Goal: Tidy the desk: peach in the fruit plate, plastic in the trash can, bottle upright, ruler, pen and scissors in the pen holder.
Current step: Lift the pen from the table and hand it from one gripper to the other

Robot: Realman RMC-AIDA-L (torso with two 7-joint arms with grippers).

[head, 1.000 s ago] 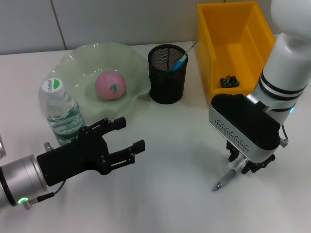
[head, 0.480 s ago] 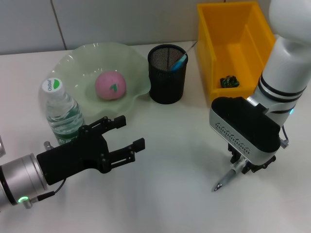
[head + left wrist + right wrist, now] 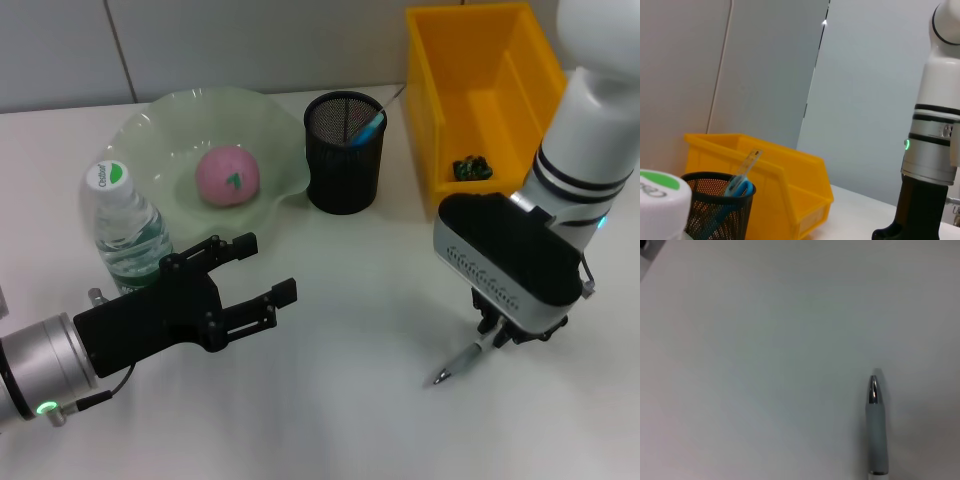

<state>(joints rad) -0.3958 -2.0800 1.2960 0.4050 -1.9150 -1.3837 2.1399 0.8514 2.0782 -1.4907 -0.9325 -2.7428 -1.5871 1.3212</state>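
Note:
My right gripper [image 3: 497, 335] is shut on a grey pen [image 3: 458, 363] that slants down to the table at the front right; its silver tip [image 3: 873, 386] shows in the right wrist view. The black mesh pen holder [image 3: 344, 150] at the back centre holds blue-handled scissors [image 3: 370, 126] and a clear ruler [image 3: 748, 164]. A pink peach [image 3: 227, 175] lies in the green fruit plate [image 3: 160, 125]. The bottle [image 3: 126, 228] stands upright beside my open left gripper [image 3: 262, 268]. A dark crumpled bit of plastic [image 3: 470, 168] lies in the yellow trash can [image 3: 430, 90].
The yellow trash can [image 3: 790, 185] stands right behind the pen holder [image 3: 715, 212] in the left wrist view, with the right arm [image 3: 930, 150] farther off. Bare white table lies between the two grippers.
The right gripper has shifted a little with the pen, and the pen's tip has moved slightly left and away. The left gripper has risen a little.

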